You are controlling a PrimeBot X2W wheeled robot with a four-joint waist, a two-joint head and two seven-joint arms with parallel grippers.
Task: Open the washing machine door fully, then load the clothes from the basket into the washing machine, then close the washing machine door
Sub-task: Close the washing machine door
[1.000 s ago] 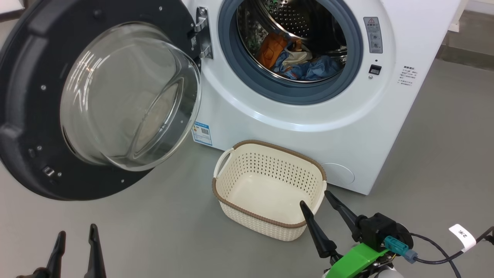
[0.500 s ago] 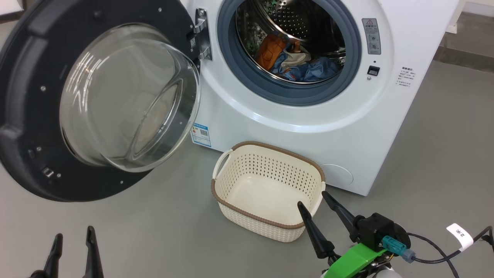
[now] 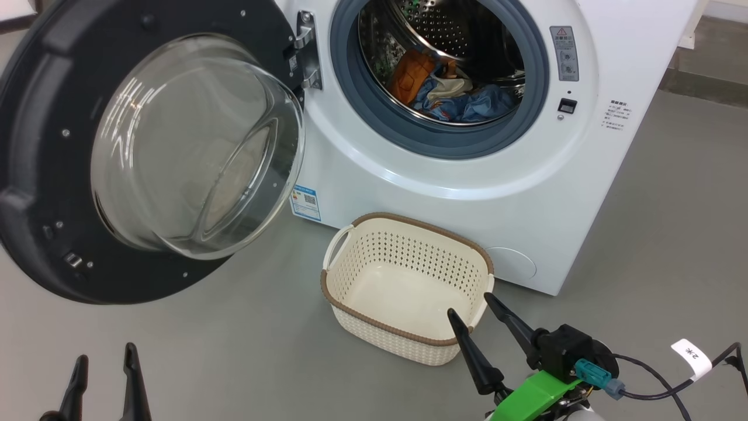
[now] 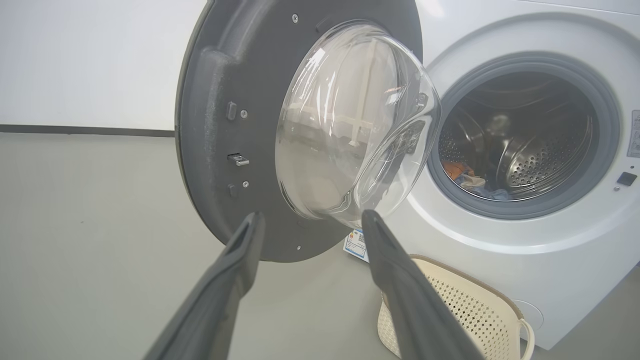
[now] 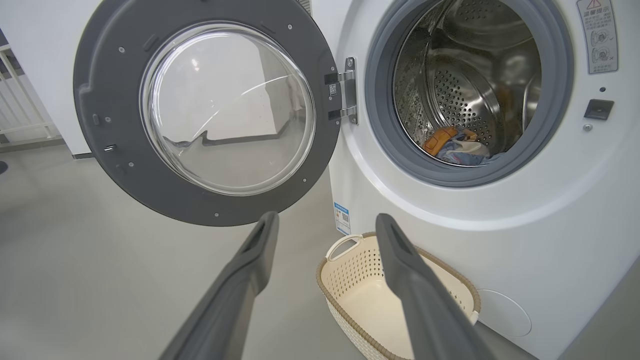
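Grey warning label [image 5: 597, 35] on the washing machine [image 3: 444, 199] front, right of the opening: red triangle with "!", heading 温馨提示, two pictograms under it, fine print unreadable. Blue label sticker [image 3: 306, 202] at the front's lower left: QR code, text too small to read. Black print block [image 3: 618, 114] further right on the front: unreadable. Small QR sticker [image 5: 332, 90] on the washing machine door [image 5: 115, 165] by the hinge. White tag [image 3: 691, 354] on a black cable [image 3: 724, 355]: "2" plus an asterisk-like mark, printed askew.

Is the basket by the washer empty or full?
Empty. The basket shows its bare cream floor, and the clothes lie inside the washing machine drum.
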